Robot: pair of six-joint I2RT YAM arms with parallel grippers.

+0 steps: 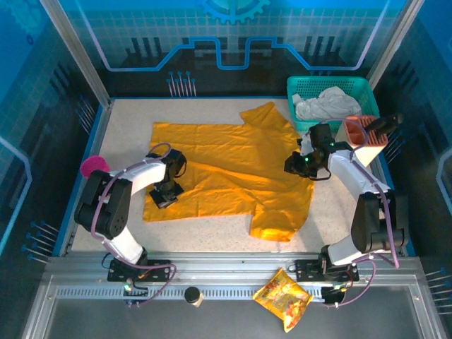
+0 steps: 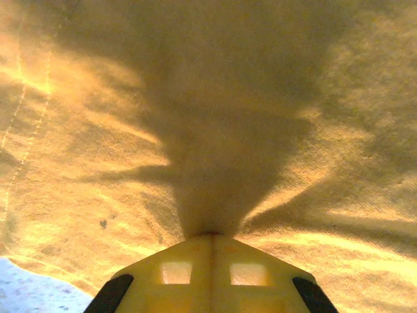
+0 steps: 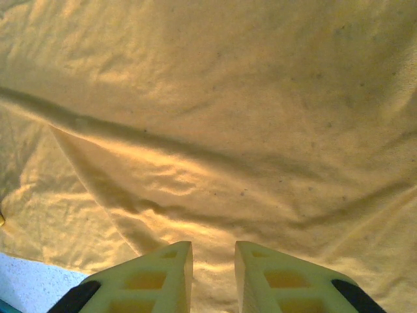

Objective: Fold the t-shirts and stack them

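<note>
While the shiny snack packet (image 1: 284,298) lying on the metal rail by the arm bases carries printing, it is too small to read. The t-shirt (image 1: 226,169) is plain orange-yellow cloth, spread mostly flat across the middle of the speckled table (image 1: 127,120). 1 sleeve points toward the far side and the other toward the near edge.

The left gripper (image 1: 167,192) sits at the shirt's left edge, near its near-left corner. In the left wrist view its 2 fingers are pressed together, pinching the t-shirt (image 2: 195,98) at the left gripper (image 2: 212,236). The fabric rises from the tips in a gathered ridge, and a sliver of bare table (image 2: 26,290) shows at the lower left.

The right gripper (image 1: 295,167) is over the shirt's right side. In the right wrist view the right gripper (image 3: 214,246) has a narrow gap between its 2 pale fingers. They are parted and clamp nothing. The t-shirt (image 3: 228,98) lies just beyond and beneath the tips, and a long crease runs across it from the upper left.

A teal basket (image 1: 328,81) at the far right corner holds a crumpled grey cloth (image 1: 328,104), right beside the shirt's far right edge.
</note>
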